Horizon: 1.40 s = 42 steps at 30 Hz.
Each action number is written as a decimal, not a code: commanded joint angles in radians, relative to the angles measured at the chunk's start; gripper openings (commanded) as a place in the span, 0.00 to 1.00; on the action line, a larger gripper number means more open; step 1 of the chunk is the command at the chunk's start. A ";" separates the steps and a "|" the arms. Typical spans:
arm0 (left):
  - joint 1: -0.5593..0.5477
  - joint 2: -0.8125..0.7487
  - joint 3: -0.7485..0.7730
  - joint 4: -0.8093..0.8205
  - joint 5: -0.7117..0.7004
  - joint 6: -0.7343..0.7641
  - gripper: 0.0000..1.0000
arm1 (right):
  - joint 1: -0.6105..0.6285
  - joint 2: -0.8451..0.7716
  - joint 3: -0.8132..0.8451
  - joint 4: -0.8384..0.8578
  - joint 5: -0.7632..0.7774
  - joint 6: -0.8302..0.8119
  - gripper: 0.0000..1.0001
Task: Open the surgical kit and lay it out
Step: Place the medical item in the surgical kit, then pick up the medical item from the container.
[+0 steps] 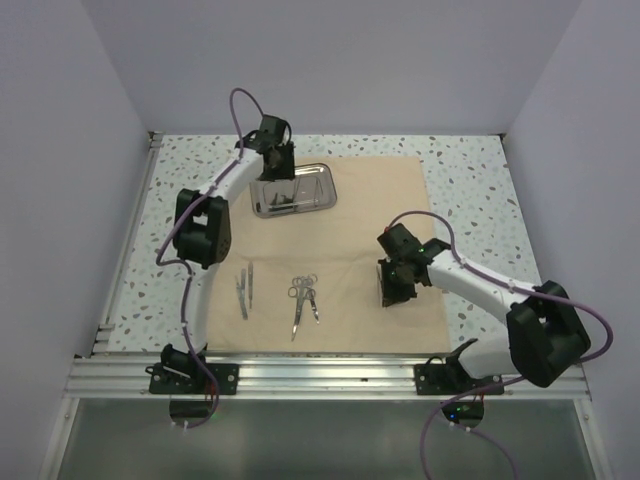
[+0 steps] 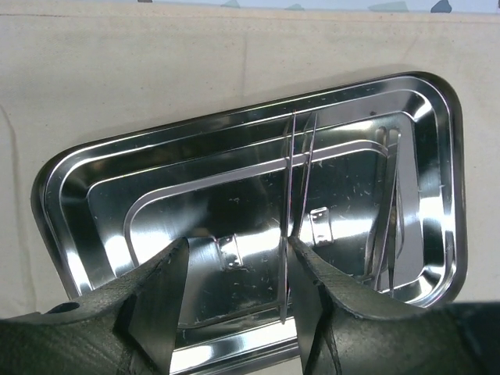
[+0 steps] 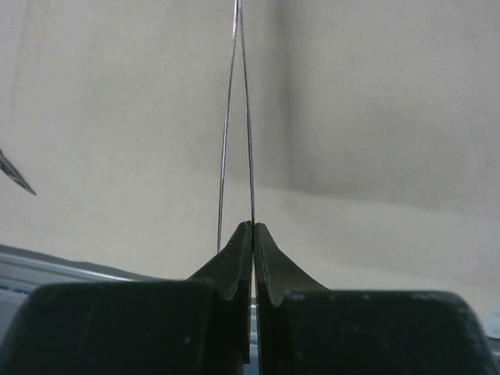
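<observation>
cloth wrap (image 1: 360, 250): spread flat | tray (image 1: 320, 188): far-left on it | scissors (image 1: 302, 290): flat, near edge | tweezers (image 3: 248, 156): clamped endwise

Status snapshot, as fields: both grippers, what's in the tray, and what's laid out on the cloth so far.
left gripper: open, over the steel tray, thin instrument close by one finger
right gripper: shut on tweezers, above the cloth
tray: second instrument towards one end
on cloth: straight instruments and ring-handled instruments, side by side near the arm bases
</observation>
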 commanded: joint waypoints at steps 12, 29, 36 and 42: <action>-0.059 0.056 0.024 0.012 -0.026 -0.005 0.56 | 0.004 -0.178 0.059 -0.220 -0.016 -0.057 0.95; -0.086 0.097 -0.014 0.006 -0.058 0.025 0.17 | 0.004 -0.096 0.203 -0.247 0.027 -0.092 0.93; -0.086 0.110 -0.008 0.001 -0.009 0.032 0.00 | 0.006 -0.058 0.277 -0.261 0.070 -0.106 0.93; -0.085 0.021 0.054 -0.017 0.006 0.014 0.00 | 0.006 -0.011 0.403 -0.283 0.134 -0.103 0.94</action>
